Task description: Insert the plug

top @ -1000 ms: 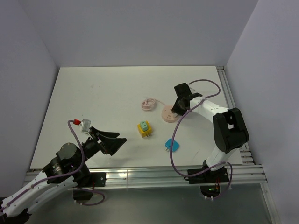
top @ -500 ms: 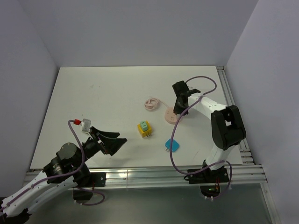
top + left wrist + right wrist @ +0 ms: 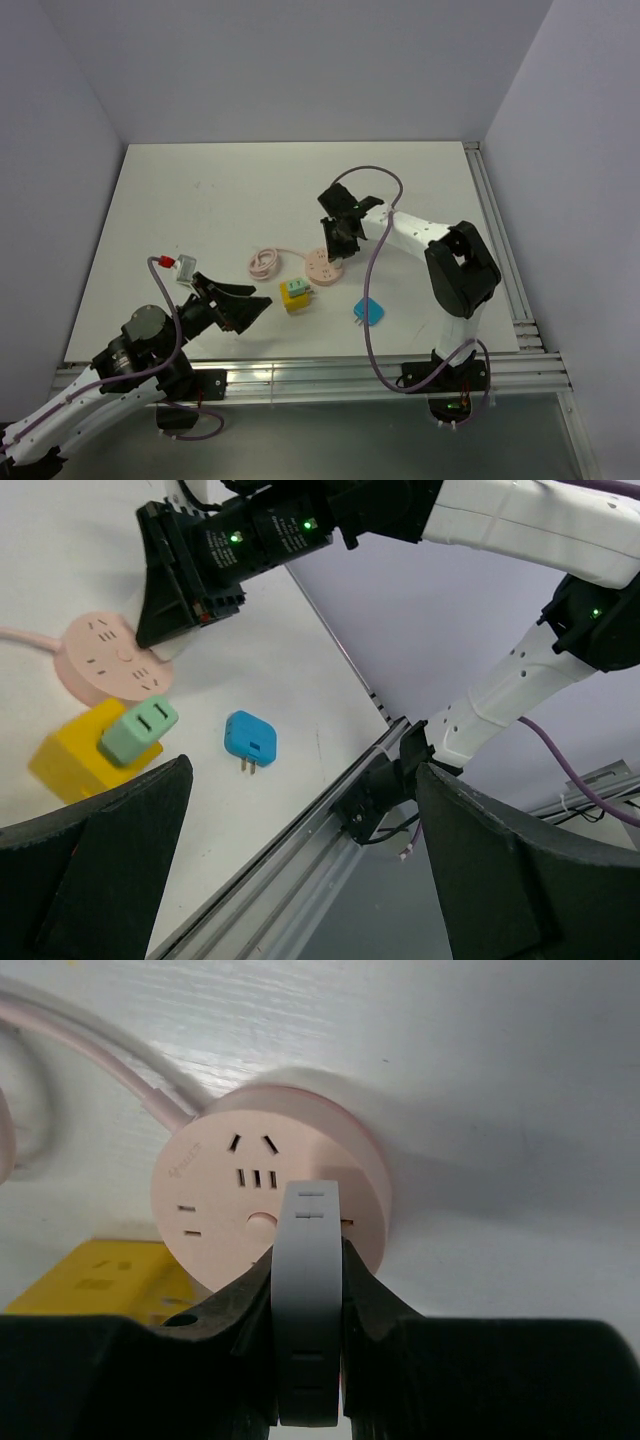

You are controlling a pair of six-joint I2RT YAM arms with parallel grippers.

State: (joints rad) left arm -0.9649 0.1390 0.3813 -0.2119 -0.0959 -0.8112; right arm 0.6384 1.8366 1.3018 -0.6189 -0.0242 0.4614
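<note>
My right gripper (image 3: 336, 243) is shut on a flat grey-white plug (image 3: 308, 1300), held edge-on between the fingers. The plug's front end rests against the face of the round pink socket (image 3: 225, 1195), just right of its centre. The socket lies on the table (image 3: 200, 200) at the middle, also in the top view (image 3: 324, 268) and the left wrist view (image 3: 105, 660). Its pink cable (image 3: 266, 262) coils to the left. My left gripper (image 3: 240, 305) is open and empty, high near the front edge.
A yellow cube adapter (image 3: 294, 296) with a green plug (image 3: 138, 730) in it lies just left of and in front of the socket. A blue plug (image 3: 372, 312) lies near the front edge, to the right. A metal rail (image 3: 360, 370) runs along the front.
My right gripper has moved left and nearer with the plug. The pink socket, its cable coil and the yellow cube have shifted left with it. The left arm has not moved.
</note>
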